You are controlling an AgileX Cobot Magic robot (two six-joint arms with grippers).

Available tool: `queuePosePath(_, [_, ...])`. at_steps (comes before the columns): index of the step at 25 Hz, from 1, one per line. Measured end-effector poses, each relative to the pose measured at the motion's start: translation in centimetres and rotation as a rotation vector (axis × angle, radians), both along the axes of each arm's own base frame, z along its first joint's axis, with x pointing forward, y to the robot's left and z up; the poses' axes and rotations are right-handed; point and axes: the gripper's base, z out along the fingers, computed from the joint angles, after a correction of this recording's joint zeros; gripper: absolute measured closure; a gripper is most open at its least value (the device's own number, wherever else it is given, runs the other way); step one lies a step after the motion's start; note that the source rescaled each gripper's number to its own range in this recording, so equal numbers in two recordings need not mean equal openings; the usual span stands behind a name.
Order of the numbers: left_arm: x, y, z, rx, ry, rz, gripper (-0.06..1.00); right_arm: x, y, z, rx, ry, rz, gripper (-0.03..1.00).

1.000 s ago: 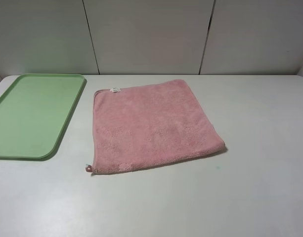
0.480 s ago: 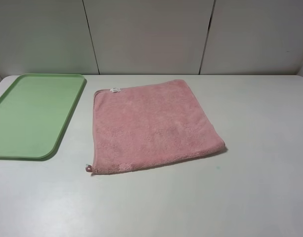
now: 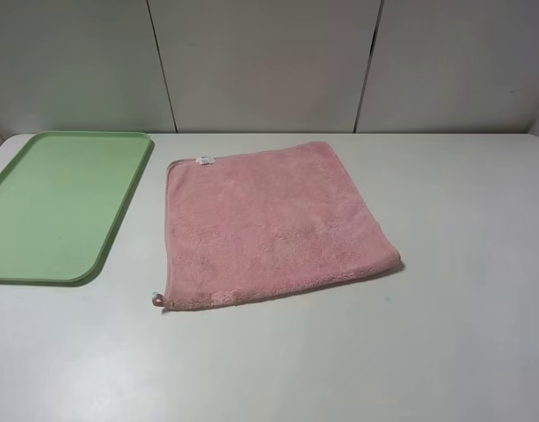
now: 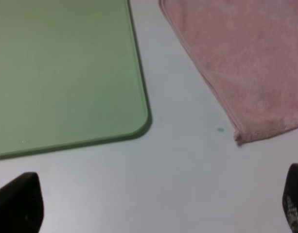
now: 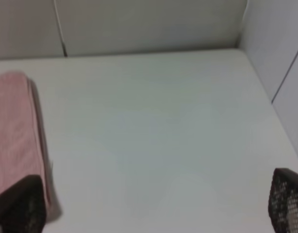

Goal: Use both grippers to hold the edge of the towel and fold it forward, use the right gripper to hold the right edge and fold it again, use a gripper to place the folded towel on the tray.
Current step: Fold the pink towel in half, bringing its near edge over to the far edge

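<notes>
Although the high camera takes in most of the white bench (image 3: 445,343), its margins run out of frame and neither arm shows in that view. On the left of the bench lies the light-green tray (image 3: 49,211), flat and bare, with its left side cut off by the picture's edge. Just beside it, with a strip of bare bench between, the pink towel (image 3: 269,224) lies spread flat near the middle, turned slightly askew. Its right side looks thick, and whether it is doubled there is hard to tell. The edge of the towel (image 4: 197,68) shows as a thin stitched hem in the left wrist view. Only the dark, blurred fingertips of the left gripper (image 4: 156,204) are seen, spread wide over bare bench near the tray's rounded corner, holding nothing. The right gripper (image 5: 153,201) is likewise wide apart and empty-handed, above open bench to the right of the towel. A small white label (image 3: 204,159) sits at the towel's far left corner, too small to read. A tiny loop (image 3: 157,300) pokes from the near left corner, and a faint teal speck (image 3: 388,299) marks the bench.
</notes>
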Motion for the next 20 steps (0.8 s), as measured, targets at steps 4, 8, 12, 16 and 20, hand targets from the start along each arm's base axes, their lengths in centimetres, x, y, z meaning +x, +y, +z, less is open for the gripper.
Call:
queuePosePath(4, [2.4, 0.1, 1.5, 0.043, 0.087, -0.041, -0.03, 2.1, -0.2, 0.3, -0.029, 0.015, 0.017, -0.03])
queuePosePath(8, [5.3, 0.1, 2.4, 0.092, 0.155, -0.103, -0.03, 4.4, 0.1, 0.0, -0.08, 0.047, 0.113, -0.03])
queuePosePath(12, [7.6, -0.2, 2.8, 0.113, 0.173, -0.163, -0.03, 7.1, 1.1, -0.6, -0.138, 0.137, 0.246, -0.03])
queuePosePath(16, [10.1, -0.9, 3.1, 0.176, 0.226, -0.272, -0.03, 10.1, 2.1, -0.9, -0.187, 0.236, 0.343, -0.03])
queuePosePath(20, [12.8, -2.1, 3.3, 0.273, 0.273, -0.399, -0.03, 13.0, 2.5, -1.1, -0.231, 0.321, 0.397, -0.03])
